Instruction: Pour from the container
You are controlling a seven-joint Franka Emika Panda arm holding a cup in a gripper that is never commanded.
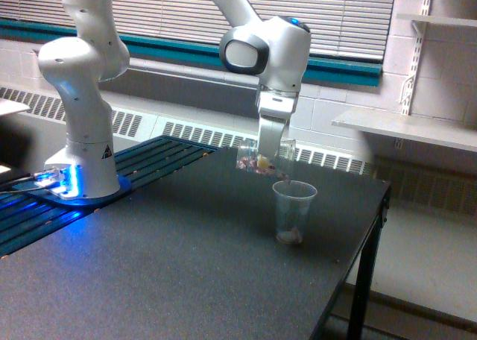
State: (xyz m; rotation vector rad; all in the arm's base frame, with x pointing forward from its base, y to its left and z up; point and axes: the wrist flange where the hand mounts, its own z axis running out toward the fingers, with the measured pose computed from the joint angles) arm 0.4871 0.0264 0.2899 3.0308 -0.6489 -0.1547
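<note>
"One cup (pixel 294 212) on the black table (pixel 164 265), and the arm has the container (pixel 262 159) tipped on its side just above it. See the mouth? It points toward the exterior view's right, right over the cup's rim."

"And the grip?"

"The gripper (pixel 267 155) points roughly sideways, jaws closed against the container, holding it clear of the table. I can't make out the fingertips through the plastic, but nothing else is holding it up."

"What's in it?"

"Little pinkish, white and pale bits, bunched low along the wall. There's something small lying in the bottom of the cup too; too blurred to say what."

"So how should it pour?"

"Slowly, I'd say. The cup is light, narrow at the base and standing free, so the lip must stay above the rim without touching, or it may topple. I'd roll the wrist a little more and let the bits slide out a few at a time. Dry bits tend to come in a rush, so keep the mouth centred over the opening, not at its near edge."
</note>
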